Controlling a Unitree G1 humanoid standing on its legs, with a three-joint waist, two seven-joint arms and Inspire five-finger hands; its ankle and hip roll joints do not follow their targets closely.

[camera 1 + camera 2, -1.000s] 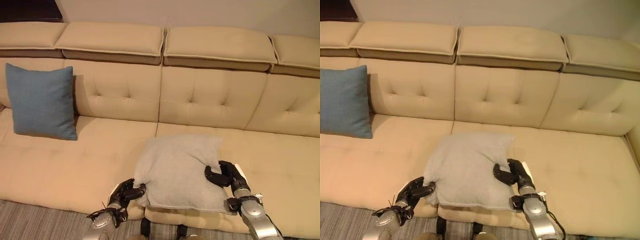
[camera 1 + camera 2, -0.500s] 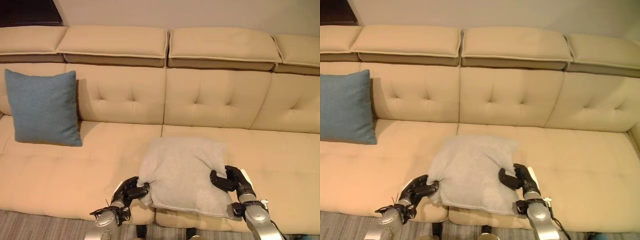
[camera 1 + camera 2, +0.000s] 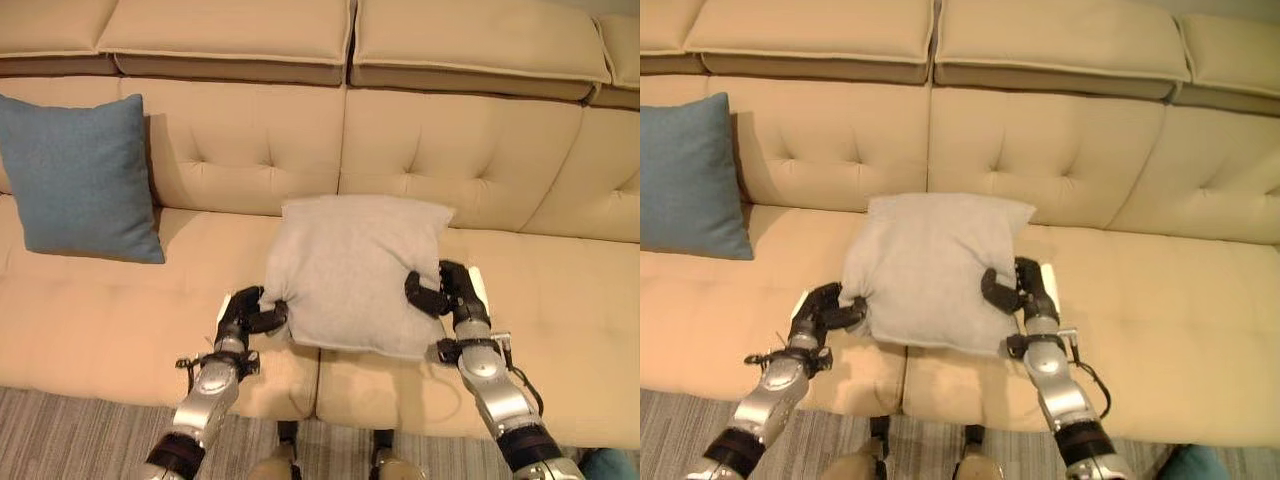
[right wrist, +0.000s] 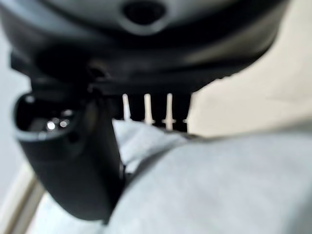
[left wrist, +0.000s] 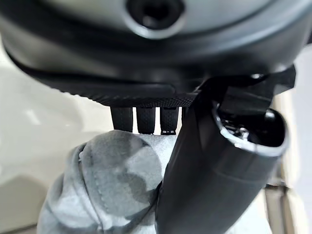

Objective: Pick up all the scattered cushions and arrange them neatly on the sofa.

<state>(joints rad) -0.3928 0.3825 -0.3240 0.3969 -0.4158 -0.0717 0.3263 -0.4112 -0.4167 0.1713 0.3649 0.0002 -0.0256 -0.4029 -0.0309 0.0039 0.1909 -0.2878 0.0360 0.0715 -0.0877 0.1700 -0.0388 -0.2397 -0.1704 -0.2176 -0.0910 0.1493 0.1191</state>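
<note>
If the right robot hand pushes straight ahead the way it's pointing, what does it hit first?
Probably the sofa backrest. The right robot hand, gripping the grey cushion with the left robot hand, points toward it across bare seat; depth is uncertain.

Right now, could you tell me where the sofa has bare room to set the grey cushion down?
The seat is bare between the blue cushion and the grey cushion, and again to the robot's right of the right hand. The middle is taken: both hands, the left hand included, grip the grey cushion there.
</note>
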